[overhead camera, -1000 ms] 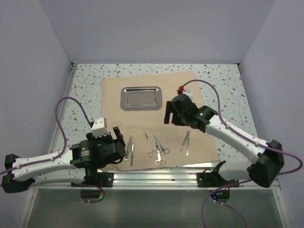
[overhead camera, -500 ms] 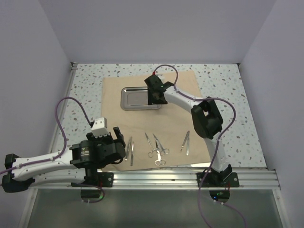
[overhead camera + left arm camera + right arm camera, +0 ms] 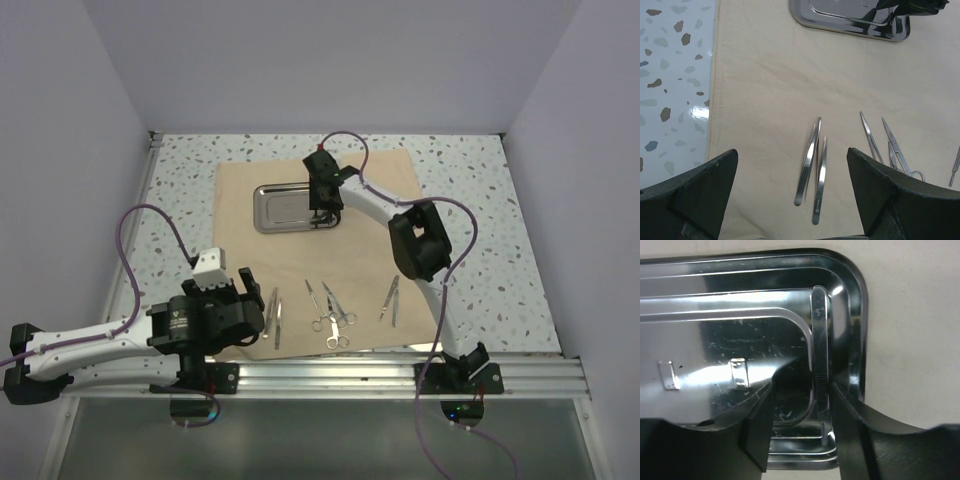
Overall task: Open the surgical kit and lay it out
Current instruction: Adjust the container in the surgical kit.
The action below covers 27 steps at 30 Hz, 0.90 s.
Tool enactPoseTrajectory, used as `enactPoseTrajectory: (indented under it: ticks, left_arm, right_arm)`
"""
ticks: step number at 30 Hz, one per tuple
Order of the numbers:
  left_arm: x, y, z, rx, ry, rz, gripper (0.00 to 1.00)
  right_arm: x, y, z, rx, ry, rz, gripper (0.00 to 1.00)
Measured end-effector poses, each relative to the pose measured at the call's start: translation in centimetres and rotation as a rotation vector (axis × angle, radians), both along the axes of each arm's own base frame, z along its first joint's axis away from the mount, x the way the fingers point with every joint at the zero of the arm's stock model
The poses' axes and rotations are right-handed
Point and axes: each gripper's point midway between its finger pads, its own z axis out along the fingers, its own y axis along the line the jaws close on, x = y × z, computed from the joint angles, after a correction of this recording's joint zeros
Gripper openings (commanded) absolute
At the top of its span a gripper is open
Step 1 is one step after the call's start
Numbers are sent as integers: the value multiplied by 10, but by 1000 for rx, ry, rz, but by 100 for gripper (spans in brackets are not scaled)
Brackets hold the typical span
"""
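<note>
From above, the tan cloth wrap [image 3: 250, 250] lies opened flat across the middle of the speckled table [image 3: 180, 190]. The shiny steel tray [image 3: 280, 207] sits on its far half. Along the cloth's near edge are 2 tweezers [image 3: 272, 318], ring-handled scissors and forceps [image 3: 330, 315], and 2 more slim tools [image 3: 390, 300]. The right arm reaches far forward with its elbow raised, and the right gripper [image 3: 322, 207] is down at the tray's right end. The left arm lies low by the near edge, with the left gripper [image 3: 248, 300] just beside the tweezers.

From the left wrist, the left gripper's fingers are spread wide and hold nothing, above the 2 tweezers. One of them bears a tiny stamp too small to read.

From the right wrist, the tray is a scratched mirror. A ridged steel strip [image 3: 820, 365] sits at its right end between the fingers [image 3: 760, 435]. The jaws are partly apart, with a clear gap on 1 side of the strip.
</note>
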Motion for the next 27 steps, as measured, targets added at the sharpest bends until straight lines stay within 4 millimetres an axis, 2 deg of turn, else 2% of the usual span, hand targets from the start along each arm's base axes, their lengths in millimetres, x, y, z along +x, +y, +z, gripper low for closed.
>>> enactPoseTrajectory:
  ticks: [2,5,6,8,9,10,23,27]
  left_arm:
    - [0,0,0,0,0,0,95]
    - [0,0,0,0,0,0,94]
    - [0,0,0,0,0,0,94]
    - [0,0,0,0,0,0,94]
    - [0,0,0,0,0,0,95]
    - [0,0,0,0,0,0,94]
    - [0,0,0,-2,-1,-1,94]
    - [-1,-1,0,-2,-1,-5,94]
  right_arm:
    - [3,5,-3,20,-4,6,46]
    - [3,9,-4,33,-8,8,34]
    - [4,10,-4,38,-10,8,25]
    - [5,10,-5,42,-15,6,15]
    - [6,10,-6,44,-19,2,2]
    - [7,9,-5,43,-23,1,0]
    - [7,10,-3,59,-44,-1,0]
    - [-6,15,0,56,-39,20,0]
